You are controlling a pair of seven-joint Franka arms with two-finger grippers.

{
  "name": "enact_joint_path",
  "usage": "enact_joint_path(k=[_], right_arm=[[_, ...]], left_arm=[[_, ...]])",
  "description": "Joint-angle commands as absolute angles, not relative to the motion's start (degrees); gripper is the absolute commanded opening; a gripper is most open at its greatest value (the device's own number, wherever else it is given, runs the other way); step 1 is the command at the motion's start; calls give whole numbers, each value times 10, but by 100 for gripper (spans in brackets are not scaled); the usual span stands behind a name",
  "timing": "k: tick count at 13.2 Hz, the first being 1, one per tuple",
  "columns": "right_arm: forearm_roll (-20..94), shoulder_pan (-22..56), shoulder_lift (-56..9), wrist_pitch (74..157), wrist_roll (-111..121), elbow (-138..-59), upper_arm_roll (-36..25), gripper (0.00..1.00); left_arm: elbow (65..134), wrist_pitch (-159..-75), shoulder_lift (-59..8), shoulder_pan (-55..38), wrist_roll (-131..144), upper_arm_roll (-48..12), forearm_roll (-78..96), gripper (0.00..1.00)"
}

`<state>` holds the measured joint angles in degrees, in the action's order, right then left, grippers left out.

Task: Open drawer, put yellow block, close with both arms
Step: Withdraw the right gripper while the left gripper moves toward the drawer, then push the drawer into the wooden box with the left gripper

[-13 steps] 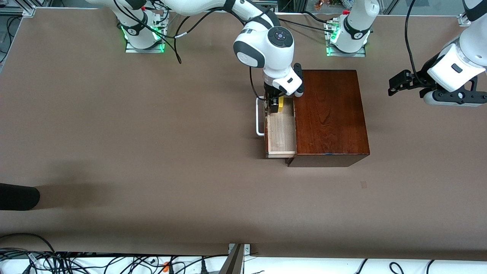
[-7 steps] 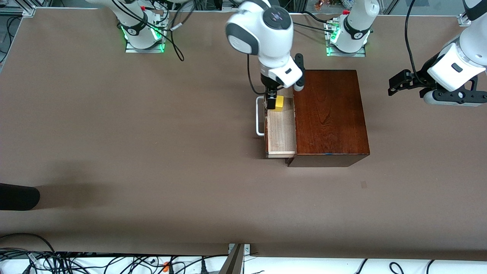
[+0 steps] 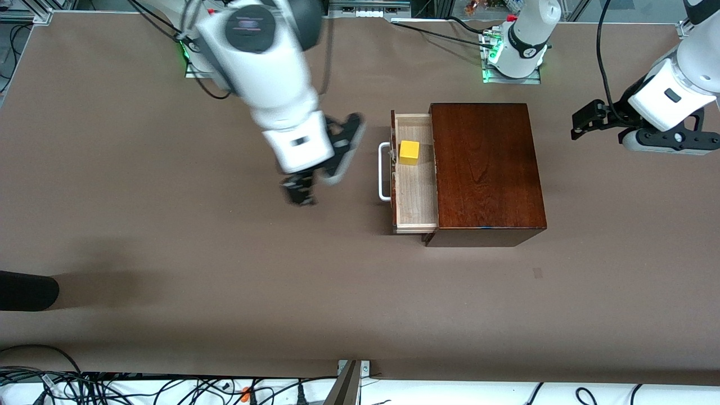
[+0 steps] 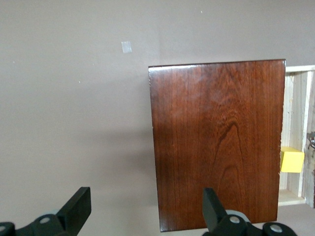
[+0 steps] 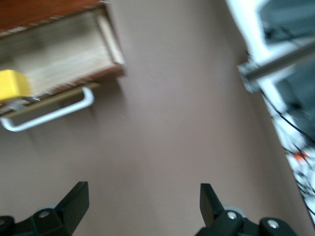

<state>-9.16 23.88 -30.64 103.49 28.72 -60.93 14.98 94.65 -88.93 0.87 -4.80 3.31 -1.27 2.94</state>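
Front view: yellow block (image 3: 409,152) sitting in open drawer (image 3: 416,194), white handle (image 3: 383,171) facing right gripper (image 3: 299,191), probably nearer arm, fingers spread and empty; left gripper (image 3: 585,121) waiting, spread too.

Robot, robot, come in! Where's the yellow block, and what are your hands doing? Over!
Yellow block in the open drawer. Right gripper open, over bare table beside the white handle. Left gripper open, waiting. Nothing blocks the drawer.
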Motion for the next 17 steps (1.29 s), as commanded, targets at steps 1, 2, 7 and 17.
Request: enact_joint_path(k=[1,2,7,17], right_arm=[[-77,180,-278,999,284,-623,156,100],[-58,157,-260,987,284,-625,152,100],[87,85,-120,968,240,-791,33,100],[18,85,-4,861,4,-895,-9,100]], left_arm=[[882,-828,-28,-51,26,-27,21,100],[862,-813,-36,-58,25,-45,24,100],[853,-793,-50,-75,-66,-130,25,100],[850,-1136,-272,-248,-213,-234,-16,100]])
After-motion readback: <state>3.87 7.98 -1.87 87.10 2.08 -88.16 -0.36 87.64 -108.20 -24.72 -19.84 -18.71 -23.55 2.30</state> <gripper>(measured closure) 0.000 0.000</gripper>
